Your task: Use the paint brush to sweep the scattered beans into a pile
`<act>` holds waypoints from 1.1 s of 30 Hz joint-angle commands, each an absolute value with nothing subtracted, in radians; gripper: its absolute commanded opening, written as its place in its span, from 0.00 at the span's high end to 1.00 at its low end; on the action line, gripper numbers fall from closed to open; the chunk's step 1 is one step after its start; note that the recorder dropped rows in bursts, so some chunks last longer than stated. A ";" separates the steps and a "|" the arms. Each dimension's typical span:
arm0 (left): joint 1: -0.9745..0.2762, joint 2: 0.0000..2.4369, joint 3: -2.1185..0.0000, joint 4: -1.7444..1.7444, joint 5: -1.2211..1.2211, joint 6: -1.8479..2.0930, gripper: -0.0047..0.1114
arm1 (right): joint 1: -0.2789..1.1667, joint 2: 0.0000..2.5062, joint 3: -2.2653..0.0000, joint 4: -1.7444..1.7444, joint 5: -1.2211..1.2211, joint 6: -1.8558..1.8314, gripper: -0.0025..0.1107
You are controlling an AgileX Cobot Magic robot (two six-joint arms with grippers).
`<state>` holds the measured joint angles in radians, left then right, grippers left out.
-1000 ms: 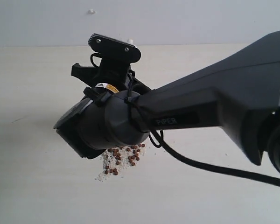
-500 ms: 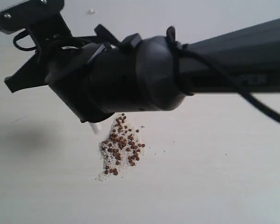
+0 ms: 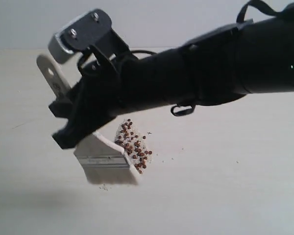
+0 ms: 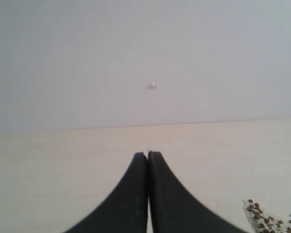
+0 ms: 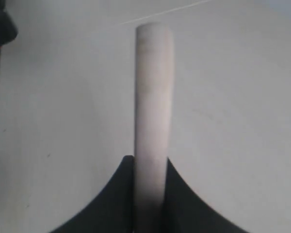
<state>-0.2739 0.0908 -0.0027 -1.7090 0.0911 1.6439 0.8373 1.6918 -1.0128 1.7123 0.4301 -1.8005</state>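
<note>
The paint brush hangs tilted in my right gripper (image 3: 68, 110), which is shut on its pale wooden handle (image 3: 51, 73). The hang hole shows above the jaws. The silver ferrule (image 3: 105, 160) and white bristles (image 3: 113, 176) are in the air above the table, in front of the lower left edge of the beans (image 3: 133, 144), a small heap of reddish-brown beans with whitish grains. In the right wrist view the handle (image 5: 153, 97) stands between the black fingers (image 5: 111, 204) of the right gripper (image 5: 150, 162). My left gripper (image 4: 148, 154) is shut on nothing, above the table, with the beans (image 4: 262, 219) off to one side.
The pale table (image 3: 225, 186) runs back to a grey wall (image 3: 19, 24). A few stray specks (image 3: 172, 157) lie just right of the heap. The right arm (image 3: 225, 68) spans the upper right of the exterior view. A small white mark (image 4: 152, 86) sits on the wall.
The right arm has swung and risen. The brush head, hidden before, now shows at the heap's lower left, where whitish grains lay.
</note>
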 commanded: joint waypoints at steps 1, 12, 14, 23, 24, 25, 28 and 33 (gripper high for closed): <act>-0.279 0.088 0.000 -1.713 0.090 1.644 0.96 | 0.795 1.721 -0.950 1.744 0.694 -1.917 0.98; -0.279 0.088 0.000 -1.713 0.090 1.644 0.96 | 0.795 1.857 -0.950 1.744 0.806 -2.031 0.98; -0.279 0.088 0.000 -1.713 0.090 1.644 0.96 | 0.795 1.879 -0.959 1.744 0.786 -2.026 0.98; -0.279 0.088 0.000 -1.713 0.090 1.644 0.96 | 0.789 1.939 -1.031 1.744 0.600 -1.994 0.98; -0.279 0.088 0.000 -1.713 0.090 1.644 0.96 | 0.789 1.941 -1.040 1.744 0.563 -1.974 0.98; -0.279 0.088 0.000 -1.713 0.090 1.644 0.96 | 0.789 1.943 -1.045 1.744 0.521 -1.960 0.98; -0.279 0.088 0.000 -1.713 0.090 1.644 0.96 | 0.789 1.945 -1.055 1.744 0.435 -1.960 0.98; -0.279 0.088 0.000 -1.713 0.090 1.642 0.96 | 0.789 1.945 -1.068 1.744 0.332 -1.972 0.98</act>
